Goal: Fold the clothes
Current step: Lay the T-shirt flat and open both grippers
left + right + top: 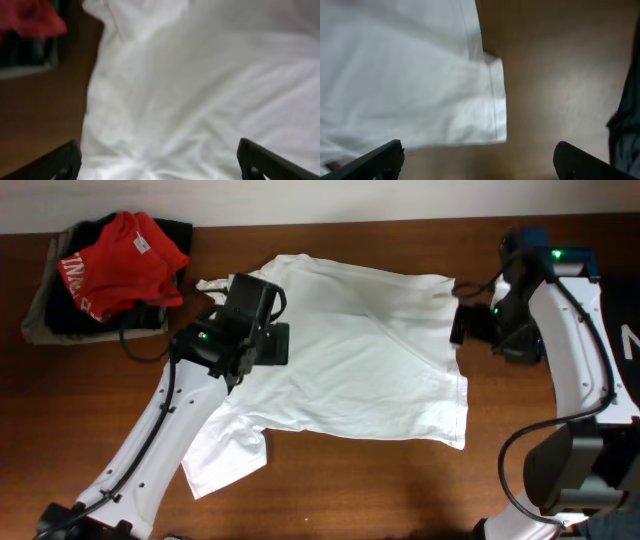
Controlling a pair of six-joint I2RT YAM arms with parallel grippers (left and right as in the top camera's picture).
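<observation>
I count one white T-shirt (370, 360) on one table (380, 490), and one red garment (120, 260) atop a dark pile (165, 235) whose pieces I cannot count. My grippers make two, the left gripper (160, 162) and the right gripper (480, 162), with two fingers each.

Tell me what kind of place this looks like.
Likely a robot lab bench for laundry folding: left arm and right arm over a wooden table, a white T-shirt spread on it, a pile of other clothes beside.

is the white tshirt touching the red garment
Apart. The overhead view shows bare table between the white T-shirt and the red garment; the left wrist view agrees.
</observation>
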